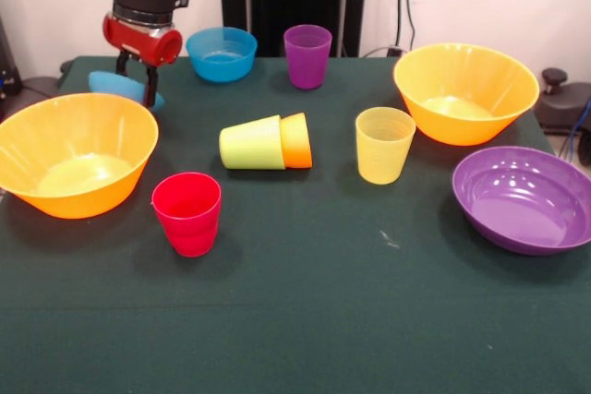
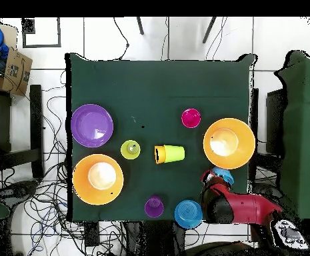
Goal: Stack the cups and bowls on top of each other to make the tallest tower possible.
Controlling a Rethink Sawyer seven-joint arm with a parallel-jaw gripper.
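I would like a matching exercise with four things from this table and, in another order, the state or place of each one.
Things:
1. green cup
2. red cup
3. purple bowl
4. purple cup

States:
A. upright, nearest the camera in the front view
B. lying on its side, joined with the orange cup
C. upright at the far edge, beside a blue bowl
D. at the table's right edge in the front view

Pairs: 1-B, 2-A, 3-D, 4-C

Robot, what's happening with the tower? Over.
Gripper down on tilted blue bowl, grip unclear. No tower yet. Green cup and orange cup nested, lying sideways. Nothing blocking.
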